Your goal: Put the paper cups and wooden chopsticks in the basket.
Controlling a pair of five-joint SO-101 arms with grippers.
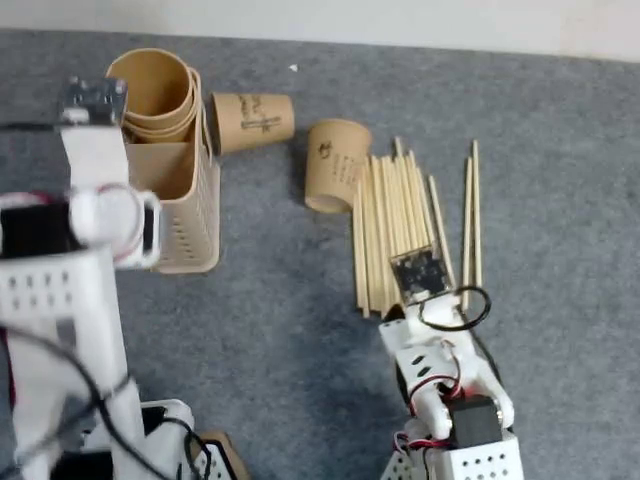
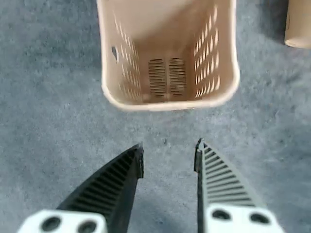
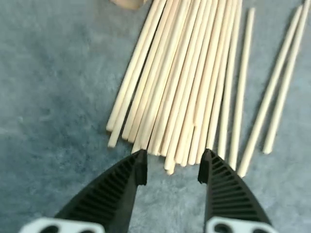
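2 paper cups (image 1: 252, 122) (image 1: 335, 165) lie outside 1 basket (image 1: 195, 235); left pincer (image 2: 169, 148), right pincer (image 3: 172, 158) spread

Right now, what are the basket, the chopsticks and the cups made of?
The basket looks like beige plastic: smooth, dull, with neat moulded slots in its walls. The chopsticks look like bare pale wood, matte and unpainted. The cups look like brown paper, thin-walled and matte; whether they are lined inside, I cannot tell.

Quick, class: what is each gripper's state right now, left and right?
Left gripper: open, holding nothing, facing the basket.
Right gripper: open, holding nothing, at the ends of the chopsticks.
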